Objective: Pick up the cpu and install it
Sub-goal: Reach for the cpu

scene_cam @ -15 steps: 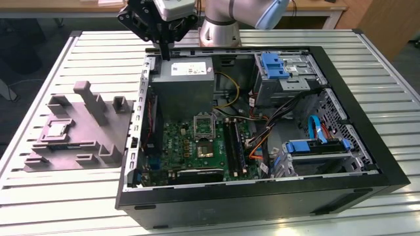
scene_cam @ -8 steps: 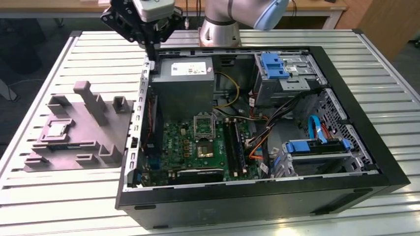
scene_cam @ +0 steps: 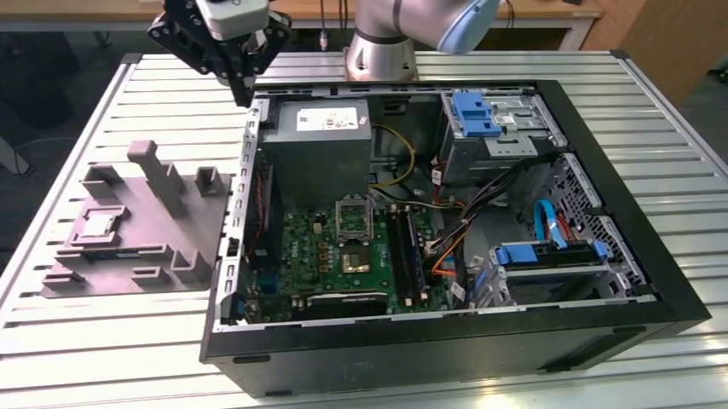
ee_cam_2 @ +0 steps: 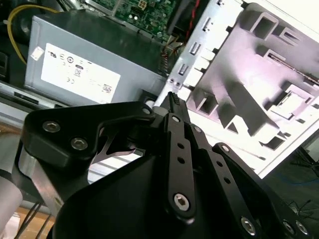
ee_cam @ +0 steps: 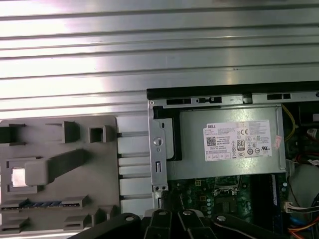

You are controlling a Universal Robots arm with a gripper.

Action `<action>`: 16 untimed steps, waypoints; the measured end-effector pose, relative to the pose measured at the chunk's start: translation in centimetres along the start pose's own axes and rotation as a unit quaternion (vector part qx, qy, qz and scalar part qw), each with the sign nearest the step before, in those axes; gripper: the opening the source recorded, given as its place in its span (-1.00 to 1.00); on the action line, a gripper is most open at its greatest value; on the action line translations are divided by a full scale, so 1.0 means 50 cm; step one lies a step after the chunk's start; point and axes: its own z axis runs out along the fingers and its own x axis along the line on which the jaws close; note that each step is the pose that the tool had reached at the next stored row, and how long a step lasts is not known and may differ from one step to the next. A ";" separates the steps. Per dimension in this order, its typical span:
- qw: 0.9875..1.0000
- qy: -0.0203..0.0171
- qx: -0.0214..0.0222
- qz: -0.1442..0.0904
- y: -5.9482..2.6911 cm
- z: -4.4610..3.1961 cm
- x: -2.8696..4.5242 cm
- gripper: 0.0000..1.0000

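The gripper (scene_cam: 242,95) hangs above the far-left corner of the open computer case (scene_cam: 455,345), as the exterior view's left has it, over the case's metal edge and just beside the grey power supply (scene_cam: 324,128). Its two black fingers are pressed together into a single point with nothing between them, which the second wrist view confirms at the tip (ee_cam_2: 172,99); in the first wrist view the finger links (ee_cam: 173,215) sit at the picture's edge. The cpu (scene_cam: 98,224) is well apart from the gripper, lying flat in a square recess of the grey moulded fixture (scene_cam: 153,243), which rests on the slatted metal table (scene_cam: 114,341) at the exterior view's left of the case, touching or nearly touching its side wall. In the first wrist view the cpu (ee_cam: 19,177) shows as a pale square seated in the fixture (ee_cam: 75,196), with the power supply (ee_cam: 227,142) across the case wall from it. Inside the case the green motherboard (scene_cam: 330,251) lies on the floor, nearer than the power supply, and blue drive brackets (scene_cam: 472,115) stand towards the exterior view's right. The arm's base (scene_cam: 381,51) stands on the table beyond the far wall of the case.
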 end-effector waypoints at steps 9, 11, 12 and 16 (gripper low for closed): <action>1.000 0.000 0.000 0.000 -0.004 0.001 0.049 -0.79; 1.000 0.000 0.000 0.000 -0.005 0.001 0.059 -0.79; 1.000 0.000 0.000 0.000 -0.005 0.002 0.066 -0.79; 1.000 0.000 0.000 0.000 -0.007 0.002 0.101 -0.79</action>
